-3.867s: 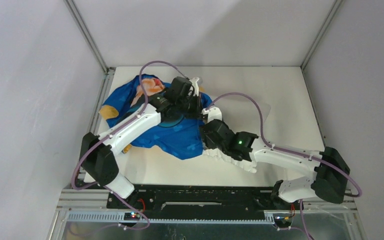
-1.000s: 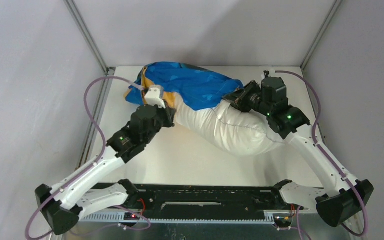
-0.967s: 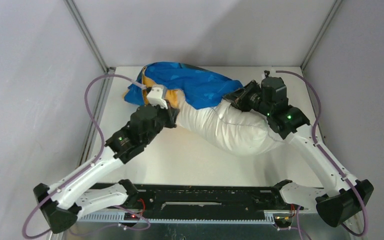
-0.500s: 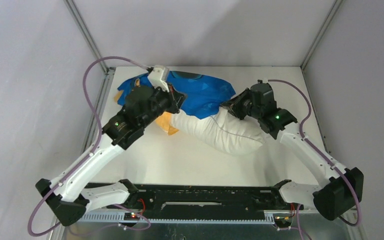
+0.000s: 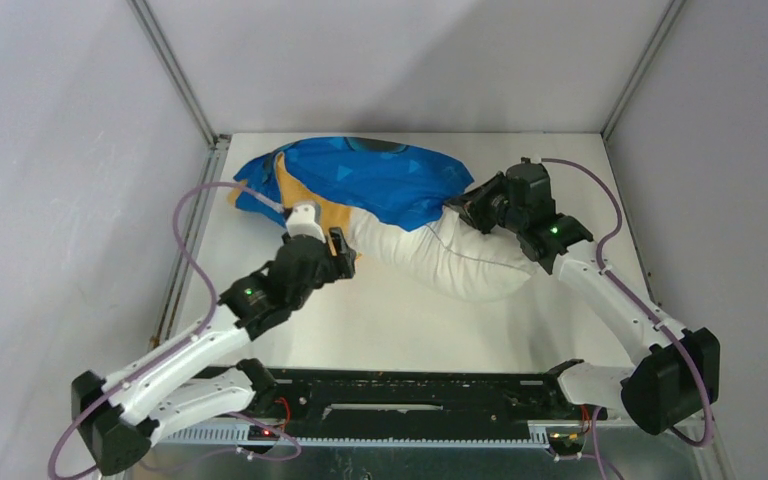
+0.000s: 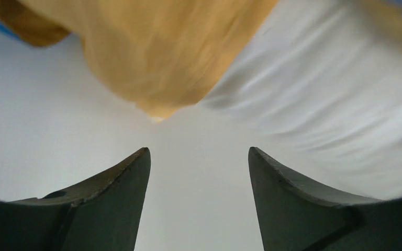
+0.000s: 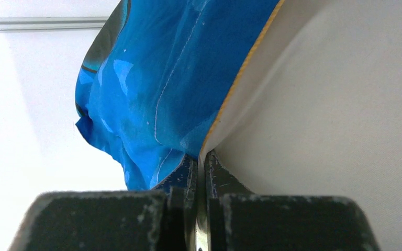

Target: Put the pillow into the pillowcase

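Note:
The blue pillowcase [image 5: 370, 180] lies at the back of the table, its orange face [image 5: 312, 205] showing at the left. Out of its mouth, toward the front right, sticks the white pillow [image 5: 450, 265]. My left gripper [image 5: 344, 248] stands open just short of the orange flap [image 6: 152, 52] and the pillow [image 6: 335, 99], with only bare table between its fingers [image 6: 136, 178]. At the pillowcase's right corner my right gripper [image 5: 458, 207] is shut on the pillowcase's hem [image 7: 201, 162]; blue cloth [image 7: 172, 68] hangs to one side of it and the pillow [image 7: 335, 104] lies on the other.
The white table [image 5: 380, 320] is boxed in by grey walls, with metal frame posts [image 5: 175, 75] at the back corners. Purple cables loop over both arms. The arms' black base rail [image 5: 400, 395] runs along the near edge.
My left gripper has opened, let go of the pillowcase's orange edge and drawn back toward the near side. The orange flap now lies on the table. The right arm has risen, shifted and turned its gripper.

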Motion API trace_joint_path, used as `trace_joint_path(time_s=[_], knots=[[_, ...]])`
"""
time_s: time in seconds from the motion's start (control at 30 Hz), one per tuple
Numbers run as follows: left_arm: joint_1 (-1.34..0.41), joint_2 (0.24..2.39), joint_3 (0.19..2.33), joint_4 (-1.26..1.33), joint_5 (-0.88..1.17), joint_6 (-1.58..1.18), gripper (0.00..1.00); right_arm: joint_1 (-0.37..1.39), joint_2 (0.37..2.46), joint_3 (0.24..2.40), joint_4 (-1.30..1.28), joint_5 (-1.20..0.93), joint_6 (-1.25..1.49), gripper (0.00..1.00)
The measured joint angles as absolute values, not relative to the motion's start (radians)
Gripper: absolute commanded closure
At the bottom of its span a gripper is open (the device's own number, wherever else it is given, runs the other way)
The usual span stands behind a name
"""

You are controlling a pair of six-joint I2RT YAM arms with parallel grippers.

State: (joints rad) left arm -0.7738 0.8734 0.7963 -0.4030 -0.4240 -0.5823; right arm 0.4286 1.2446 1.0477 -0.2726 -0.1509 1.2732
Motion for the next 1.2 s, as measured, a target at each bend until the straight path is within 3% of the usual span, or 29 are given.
trace_joint_path(time_s=[0.5, 0.67, 0.9, 1.0, 1.07, 1.2], knots=[[-0.820, 1.287, 0.653, -0.124, -0.826, -0.751, 0.09, 0.416, 1.250, 1.045, -0.262, -0.180, 1.285, 1.00], [-0.805, 1.388, 0.653, -0.035, -0.912, -0.760, 0.14, 0.413, 1.250, 1.044, -0.263, -0.183, 1.284, 1.00], [-0.748, 1.422, 0.646, 0.096, -0.979, -0.704, 0.48, 0.410, 1.250, 1.044, -0.263, -0.184, 1.284, 1.00], [-0.733, 1.422, 0.626, 0.195, -0.986, -0.638, 0.71, 0.410, 1.250, 1.044, -0.265, -0.185, 1.284, 1.00], [-0.719, 1.421, 0.621, 0.240, -0.984, -0.599, 0.95, 0.410, 1.249, 1.044, -0.266, -0.185, 1.284, 1.00], [-0.694, 1.388, 0.619, 0.272, -0.976, -0.532, 1.00, 0.410, 1.248, 1.044, -0.267, -0.187, 1.284, 1.00]])
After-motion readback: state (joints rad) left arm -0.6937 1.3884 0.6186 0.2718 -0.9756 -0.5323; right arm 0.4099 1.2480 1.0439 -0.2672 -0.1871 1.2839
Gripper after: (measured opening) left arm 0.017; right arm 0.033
